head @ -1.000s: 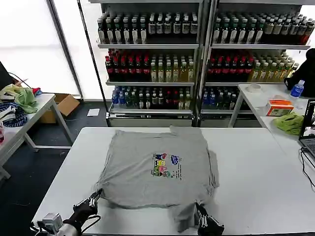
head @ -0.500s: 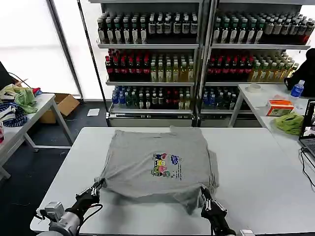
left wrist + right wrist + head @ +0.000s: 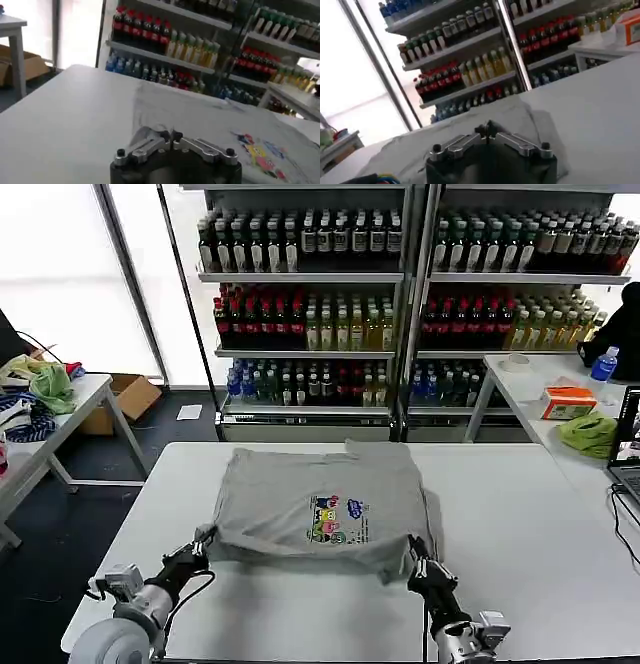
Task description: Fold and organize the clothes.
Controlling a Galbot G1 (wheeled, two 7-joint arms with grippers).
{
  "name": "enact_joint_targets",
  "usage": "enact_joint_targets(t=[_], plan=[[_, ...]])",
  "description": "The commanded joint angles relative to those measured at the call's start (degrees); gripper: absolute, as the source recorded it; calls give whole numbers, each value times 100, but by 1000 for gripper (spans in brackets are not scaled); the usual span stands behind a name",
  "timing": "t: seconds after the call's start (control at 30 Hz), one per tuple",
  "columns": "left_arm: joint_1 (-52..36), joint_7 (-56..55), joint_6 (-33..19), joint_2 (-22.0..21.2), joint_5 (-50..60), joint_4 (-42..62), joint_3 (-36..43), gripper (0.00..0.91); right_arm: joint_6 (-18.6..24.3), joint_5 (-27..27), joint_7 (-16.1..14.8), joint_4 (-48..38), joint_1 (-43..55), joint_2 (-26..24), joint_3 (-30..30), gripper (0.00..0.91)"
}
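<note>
Two grippers, left (image 3: 203, 541) and right (image 3: 415, 552), have jaws clamped on the T-shirt's (image 3: 320, 509) near hem corners.

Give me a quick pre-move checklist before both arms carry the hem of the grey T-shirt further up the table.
1. Left end effector pinched on the near left corner of the T-shirt: ok, fingers closed on cloth in the left wrist view.
2. Right end effector pinched on the near right corner: ok, closed on cloth in the right wrist view.
3. Both corners level: ok, roughly even in the head view.
4. Chest print facing up: ok.
5. White table beside the shirt free for the fold: ok.
6. Layers caught in each pinch: cannot tell.
</note>
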Motion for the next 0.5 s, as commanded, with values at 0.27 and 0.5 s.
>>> enact_joint_targets(t=[0.27, 0.5], plan=[[-1071, -112, 177, -244, 179, 1094, 424, 907, -678, -274, 130, -1187, 1342, 74, -313, 907], [-1027, -60, 91, -340, 303, 1165, 420, 907, -843, -587, 81, -1448, 1564, 204, -384, 907]])
